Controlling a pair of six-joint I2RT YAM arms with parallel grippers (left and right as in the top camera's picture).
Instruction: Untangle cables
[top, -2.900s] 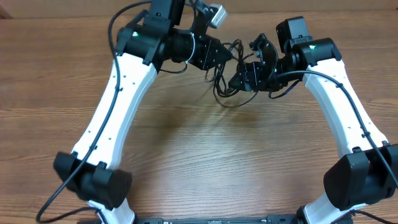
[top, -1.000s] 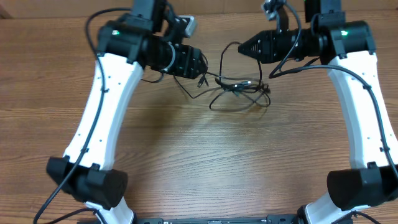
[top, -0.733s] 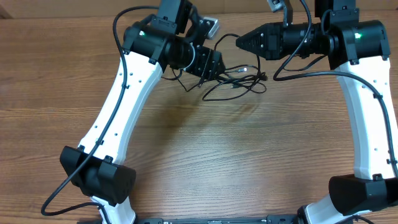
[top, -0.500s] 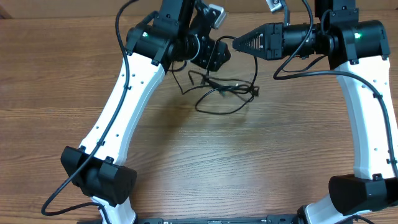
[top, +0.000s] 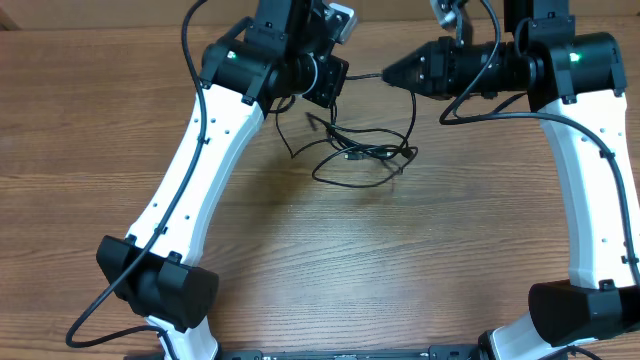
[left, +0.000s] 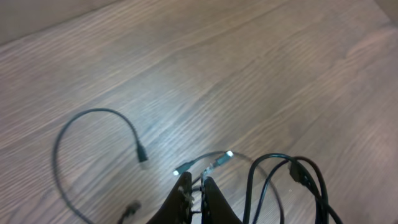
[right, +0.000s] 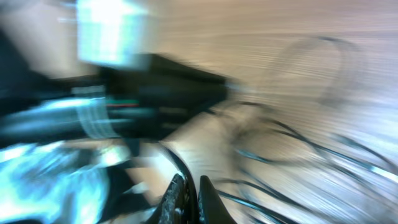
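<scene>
- The left gripper (top: 338, 80) is raised above the far side of the table (top: 300, 260). In its wrist view the two fingers are pressed almost together, pinching a thin black cord.
- The right gripper (top: 390, 75) faces it from 3 o'clock, at about the same height. Its fingers taper to a closed point on a cord. Its own wrist view is too blurred to add detail.
- A short strand of cord runs nearly straight between the two gripper tips.
- From each gripper a strand hangs down toward 6 o'clock and meets the rest of the cables (top: 360, 155).
- The cables hang as a loose tangle of overlapping loops above the wooden table, below and between the grippers, toward 6 o'clock.
- In the left wrist view, two silver-tipped plugs (left: 229, 154) sit just beyond the fingertips, at 12 to 1 o'clock.
- An open loop (left: 93, 118) curves away at 10 o'clock and ends in a small dark plug.
- A double loop (left: 292, 180) lies at 3 o'clock.
</scene>
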